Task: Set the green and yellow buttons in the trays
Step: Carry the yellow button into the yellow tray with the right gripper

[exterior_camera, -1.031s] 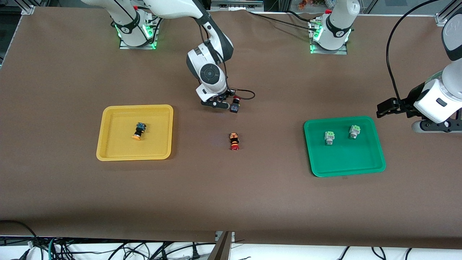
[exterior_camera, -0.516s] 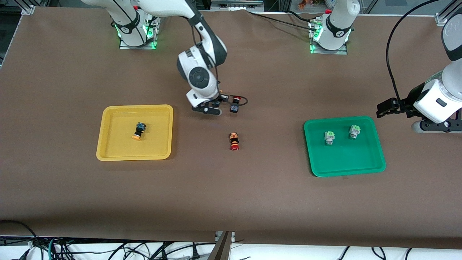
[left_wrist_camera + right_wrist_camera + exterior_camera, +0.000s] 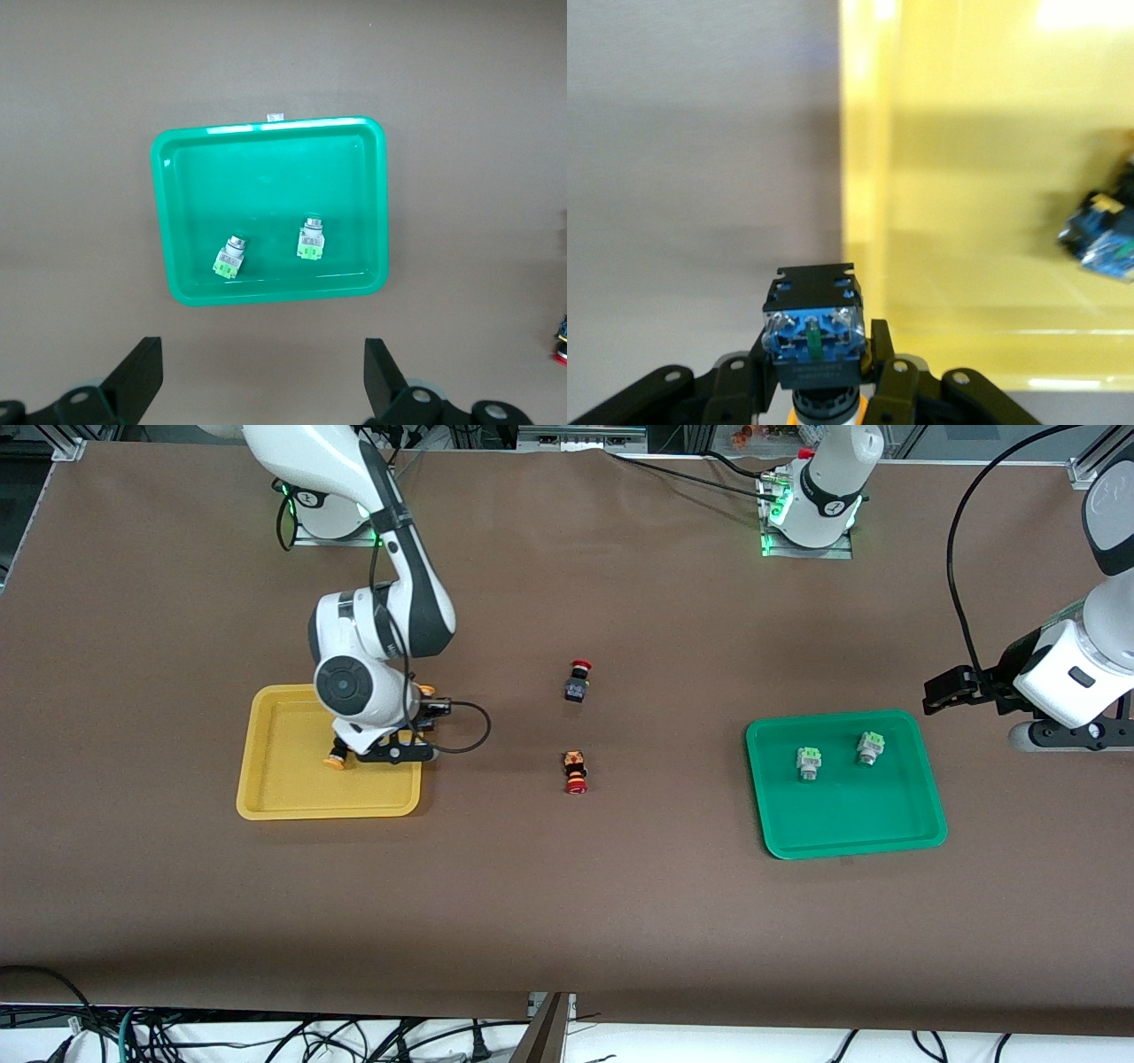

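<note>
Front view, nearest the camera: two trays at about the same depth. The green tray [image 3: 846, 833] lies toward the left arm's end of the table, with two green buttons [image 3: 808, 762] [image 3: 870, 747] side by side in its part farther from the camera, apart from each other. The yellow tray [image 3: 292, 802] lies toward the right arm's end. Between the trays, on the bare table [image 3: 567, 921], a red button [image 3: 576, 771] lies on its side; a second red button [image 3: 578, 682] sits farther from the camera, in line with it.

The right gripper [image 3: 390, 751] hangs over the yellow tray, at the tray's edge that faces the red buttons. Its fingers are clamped tight on a yellow button [image 3: 813, 332]; the right wrist view shows the black-blue body pinched between the pads with the terminals facing the camera and the tray's rim just below it. Another yellow button [image 3: 336, 759] lies in the tray, just beside the gripper toward the right arm's end, mostly hidden under the wrist; only its orange cap shows in the front view.

The left gripper [image 3: 261, 376] waits in the air, off the green tray's edge toward the left arm's end of the table. Its fingers [image 3: 140, 372] are spread wide and hold nothing. The left wrist view looks down on the green tray and both green buttons.
</note>
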{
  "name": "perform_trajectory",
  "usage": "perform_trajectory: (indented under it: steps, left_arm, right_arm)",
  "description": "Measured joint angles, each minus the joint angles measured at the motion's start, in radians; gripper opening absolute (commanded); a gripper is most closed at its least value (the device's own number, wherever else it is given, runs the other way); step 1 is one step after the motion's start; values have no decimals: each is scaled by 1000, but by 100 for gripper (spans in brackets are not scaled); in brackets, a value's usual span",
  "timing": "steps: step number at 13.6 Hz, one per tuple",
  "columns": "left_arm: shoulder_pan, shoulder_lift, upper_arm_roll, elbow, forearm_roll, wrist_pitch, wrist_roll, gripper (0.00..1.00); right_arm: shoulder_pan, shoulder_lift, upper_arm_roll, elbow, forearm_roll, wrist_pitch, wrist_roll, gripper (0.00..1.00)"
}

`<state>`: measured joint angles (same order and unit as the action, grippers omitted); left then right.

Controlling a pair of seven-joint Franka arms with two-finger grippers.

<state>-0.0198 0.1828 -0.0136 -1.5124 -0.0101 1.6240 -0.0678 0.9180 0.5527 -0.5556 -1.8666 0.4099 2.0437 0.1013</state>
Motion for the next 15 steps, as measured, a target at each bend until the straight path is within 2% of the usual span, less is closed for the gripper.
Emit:
perform_trajectory:
  steps: [2,3,5,6,7,11,15]
  left_arm:
    - [0,0,0,0,0,0,-1,100]
    - [0,1,0,0,0,0,-2,100]
    - [0,2,1,0,0,0,-3,100]
    - [0,3,1,0,0,0,-3,100]
    - [0,5,1,0,0,0,-3,100]
    - [0,10,1,1,0,0,-4,100]
    - [0,13,1,28,0,0,-4,100]
  right_arm:
    - [-20,32,-12,-2,0,26,-57,23]
    - [-35,49,-12,-2,0,41,-84,35]
    - [-60,75,-12,-2,0,64,-122,78]
    - [-68,81,-13,-2,0,69,-128,92]
    - [-73,83,-13,-1,0,71,-132,99]
    - [-75,77,-15,33,0,70,-134,99]
    - [-73,26,-52,88,0,11,-134,99]
